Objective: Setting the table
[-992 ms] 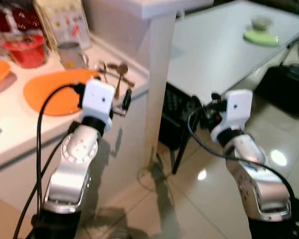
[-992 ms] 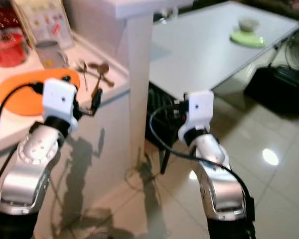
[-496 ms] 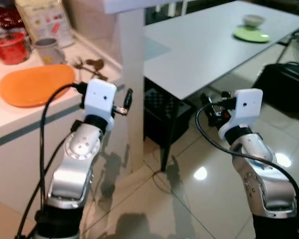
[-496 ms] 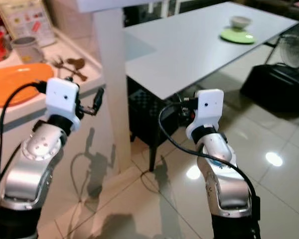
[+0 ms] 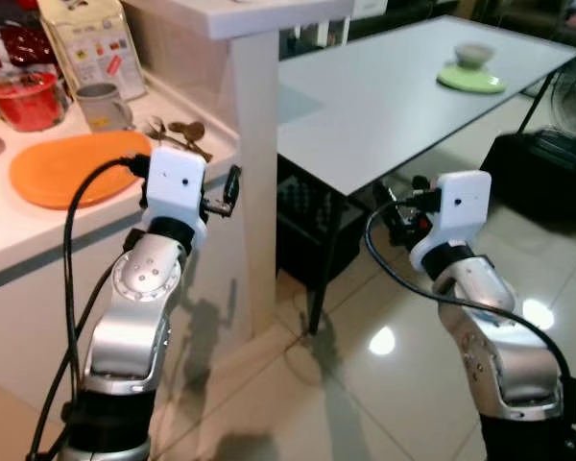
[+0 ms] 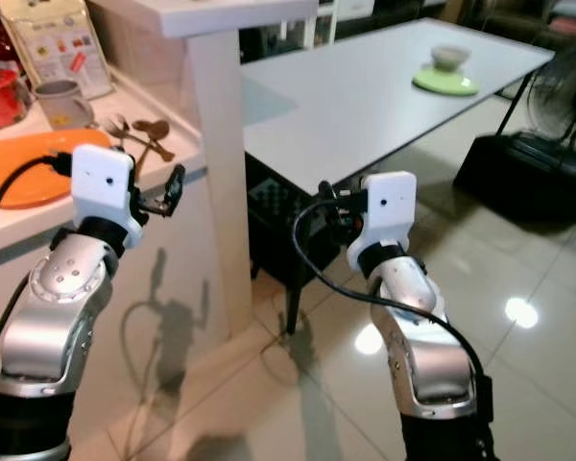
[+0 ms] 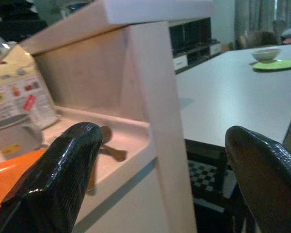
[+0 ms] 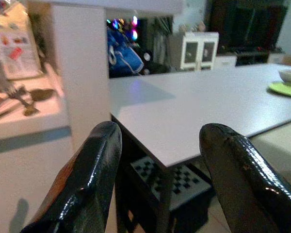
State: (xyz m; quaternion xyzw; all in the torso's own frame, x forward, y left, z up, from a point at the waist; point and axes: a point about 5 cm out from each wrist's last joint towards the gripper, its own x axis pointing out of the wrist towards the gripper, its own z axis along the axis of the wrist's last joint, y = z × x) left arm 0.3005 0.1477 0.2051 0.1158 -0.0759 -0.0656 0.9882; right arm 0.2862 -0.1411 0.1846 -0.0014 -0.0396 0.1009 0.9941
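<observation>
I had the left gripper [image 5: 232,182] raised in front of the counter edge, its two black fingers [image 7: 63,165] spread wide apart with nothing between them. The right gripper [image 5: 396,204] was up too, out over the tiled floor [image 5: 403,375] just short of the near corner of the desk [image 5: 403,96], and its fingers [image 8: 87,179] also stood well apart and empty. Just beyond the left gripper, on the white counter [image 5: 19,226], lay a small bunch of brown spoons and forks [image 5: 178,133], touching one another near the foot of the white pillar [image 5: 254,173]. Beside the cutlery, further to my left, sat an orange plate [image 5: 72,168], and behind it a grey mug [image 5: 101,104], a red bowl [image 5: 24,98] and a printed carton [image 5: 82,43] against the wall. Out on the far end of the desk, well apart from both grippers, a green plate [image 5: 470,79] carried a small pale bowl [image 5: 473,55]. Under the desk I could see a dark crate [image 5: 312,226] with a checkered side. A black bag [image 5: 542,168] rested on the floor to the right, beside the desk.
</observation>
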